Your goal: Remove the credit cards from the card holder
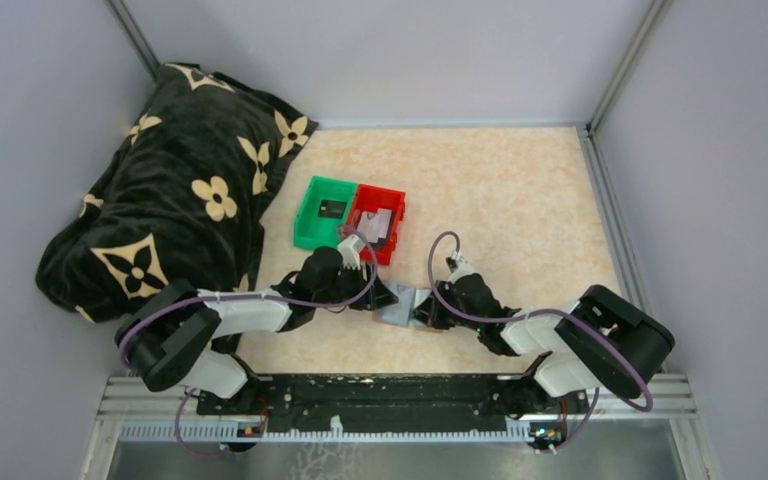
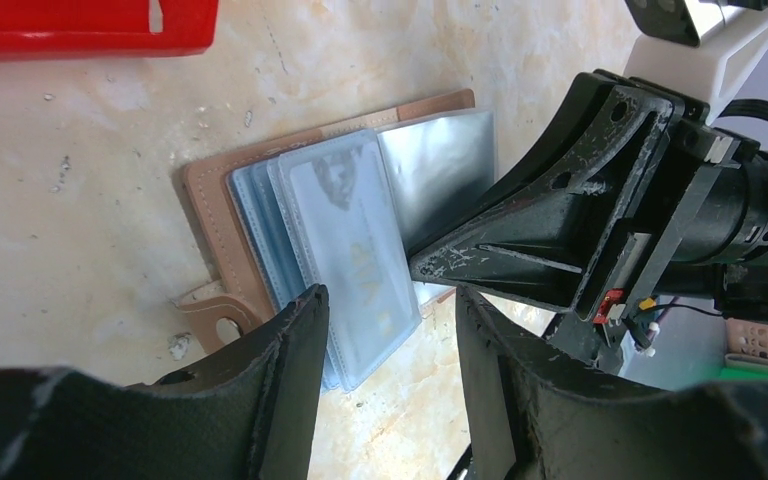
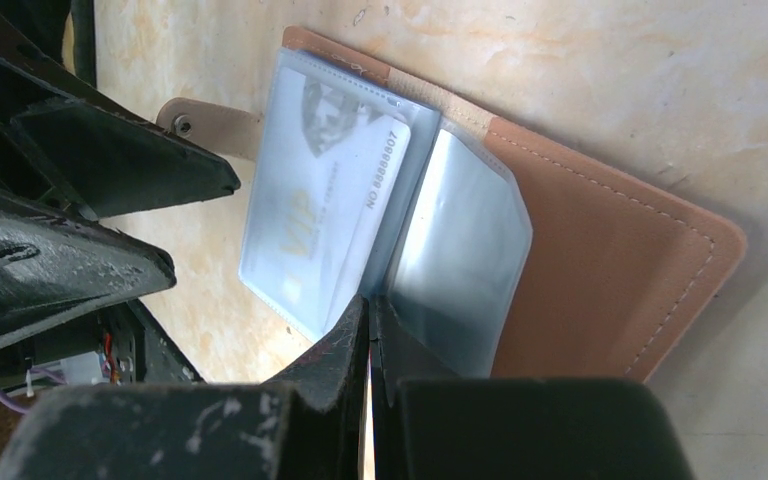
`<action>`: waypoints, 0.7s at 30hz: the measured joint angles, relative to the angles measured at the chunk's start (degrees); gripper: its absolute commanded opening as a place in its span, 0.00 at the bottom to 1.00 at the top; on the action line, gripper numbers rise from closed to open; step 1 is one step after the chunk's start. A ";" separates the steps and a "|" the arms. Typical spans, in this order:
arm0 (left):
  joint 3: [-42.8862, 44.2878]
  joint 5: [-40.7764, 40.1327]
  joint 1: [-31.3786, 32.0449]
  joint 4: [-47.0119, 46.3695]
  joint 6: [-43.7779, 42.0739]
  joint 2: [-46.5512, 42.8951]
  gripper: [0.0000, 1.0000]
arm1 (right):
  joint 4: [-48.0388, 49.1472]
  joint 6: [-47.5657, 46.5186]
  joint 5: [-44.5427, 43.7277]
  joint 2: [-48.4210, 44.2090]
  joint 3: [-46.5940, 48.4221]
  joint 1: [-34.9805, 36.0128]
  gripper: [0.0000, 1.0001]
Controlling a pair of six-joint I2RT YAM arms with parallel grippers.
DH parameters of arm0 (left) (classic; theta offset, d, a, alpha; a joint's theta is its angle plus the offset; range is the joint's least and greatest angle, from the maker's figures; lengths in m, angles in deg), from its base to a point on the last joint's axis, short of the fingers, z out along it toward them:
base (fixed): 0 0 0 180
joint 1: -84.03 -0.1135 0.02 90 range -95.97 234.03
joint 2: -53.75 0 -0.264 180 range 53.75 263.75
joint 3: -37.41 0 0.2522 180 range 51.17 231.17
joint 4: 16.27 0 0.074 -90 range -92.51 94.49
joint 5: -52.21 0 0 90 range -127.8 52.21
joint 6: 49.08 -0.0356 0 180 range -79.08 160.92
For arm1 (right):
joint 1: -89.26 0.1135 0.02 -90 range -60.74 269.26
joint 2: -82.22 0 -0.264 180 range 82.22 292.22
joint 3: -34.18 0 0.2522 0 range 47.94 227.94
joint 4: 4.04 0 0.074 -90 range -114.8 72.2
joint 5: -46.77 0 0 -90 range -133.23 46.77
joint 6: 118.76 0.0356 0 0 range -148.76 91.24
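Beige table (image 1: 520, 200), open holder (image 3: 600, 250) mid-front between arms. Pin it via right gripper (image 3: 368, 335), clamped on sleeve (image 3: 460, 250); close half-open left gripper (image 2: 390, 298) on card (image 2: 355, 250) edge only, pull straight.

We see a mottled beige table top (image 1: 520, 190) boxed in by plain pale grey walls (image 1: 390, 50) at twelve, nine and three o'clock, with aluminium posts (image 1: 625, 62) in the far corners. A black flower-print blanket (image 1: 170, 200) (heaped, not folded) fills ten o'clock. The light is even and soft.
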 measured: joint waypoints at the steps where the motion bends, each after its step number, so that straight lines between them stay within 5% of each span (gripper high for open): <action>1: -0.02 -0.13 -0.22 0.04 -0.04 -0.17 0.56 | 0.17 0.00 0.04 0.11 0.00 0.00 0.00; 21: -1.31 2.47 -0.68 -3.10 0.68 2.51 0.52 | 1.60 0.44 0.83 1.22 -0.02 -0.28 0.00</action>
